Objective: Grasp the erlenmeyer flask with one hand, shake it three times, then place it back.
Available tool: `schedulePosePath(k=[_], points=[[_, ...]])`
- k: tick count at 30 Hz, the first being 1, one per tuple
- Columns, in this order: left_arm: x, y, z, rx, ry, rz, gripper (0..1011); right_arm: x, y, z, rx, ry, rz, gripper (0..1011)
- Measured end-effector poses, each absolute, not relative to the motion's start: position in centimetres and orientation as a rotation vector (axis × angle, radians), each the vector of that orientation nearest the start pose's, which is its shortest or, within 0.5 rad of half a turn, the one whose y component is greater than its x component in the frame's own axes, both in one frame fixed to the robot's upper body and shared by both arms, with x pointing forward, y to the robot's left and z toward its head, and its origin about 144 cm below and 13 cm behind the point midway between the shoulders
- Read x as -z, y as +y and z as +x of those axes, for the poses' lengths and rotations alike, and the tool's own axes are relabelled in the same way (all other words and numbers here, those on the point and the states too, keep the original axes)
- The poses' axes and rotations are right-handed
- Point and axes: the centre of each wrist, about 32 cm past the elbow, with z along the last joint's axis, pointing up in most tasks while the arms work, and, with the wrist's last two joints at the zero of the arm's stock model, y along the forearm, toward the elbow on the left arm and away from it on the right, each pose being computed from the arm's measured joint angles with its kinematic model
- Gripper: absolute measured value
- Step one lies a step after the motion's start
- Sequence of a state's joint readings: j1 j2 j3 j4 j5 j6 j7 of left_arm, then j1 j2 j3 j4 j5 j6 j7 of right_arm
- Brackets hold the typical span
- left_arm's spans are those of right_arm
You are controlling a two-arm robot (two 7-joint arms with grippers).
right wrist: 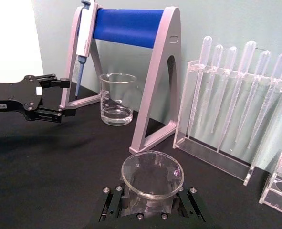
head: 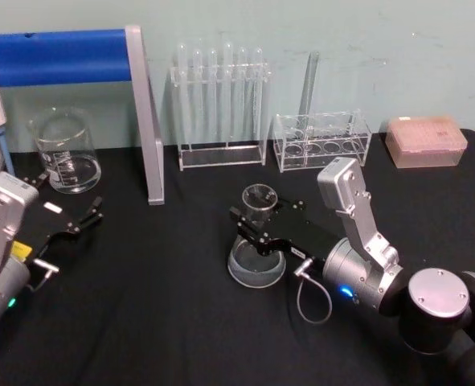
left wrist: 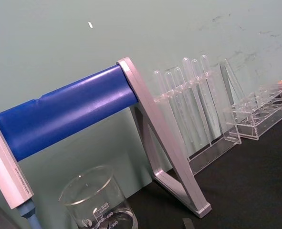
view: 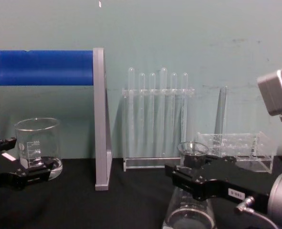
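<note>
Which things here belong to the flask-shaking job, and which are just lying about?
In the job:
erlenmeyer flask, upright
right gripper, closed on its neck

Lying about:
beaker
blue-barred stand
tall tube rack
low clear rack
pink box
left gripper, open, parked beside the beaker

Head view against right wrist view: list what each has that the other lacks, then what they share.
Head view, not the right wrist view: the pink box and the tall tube in the low rack. Right wrist view, not the head view: the pipette's top end. Shared: the erlenmeyer flask with the right end effector clasping its neck, the open left end effector, beaker, blue stand.
</note>
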State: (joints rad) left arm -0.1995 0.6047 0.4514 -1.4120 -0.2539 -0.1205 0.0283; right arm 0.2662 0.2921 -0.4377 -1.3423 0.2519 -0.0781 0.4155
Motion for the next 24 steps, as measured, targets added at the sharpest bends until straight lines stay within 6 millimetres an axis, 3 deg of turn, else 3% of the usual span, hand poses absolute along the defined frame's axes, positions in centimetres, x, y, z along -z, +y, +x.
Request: schedulePosePath(k=[24], points=[[-114.0, 31.0, 48.9, -1.248, -0.285, 0.305, 1001, -117.0, -21.1, 51.6, 0.803, -0.151, -0.019, 450]])
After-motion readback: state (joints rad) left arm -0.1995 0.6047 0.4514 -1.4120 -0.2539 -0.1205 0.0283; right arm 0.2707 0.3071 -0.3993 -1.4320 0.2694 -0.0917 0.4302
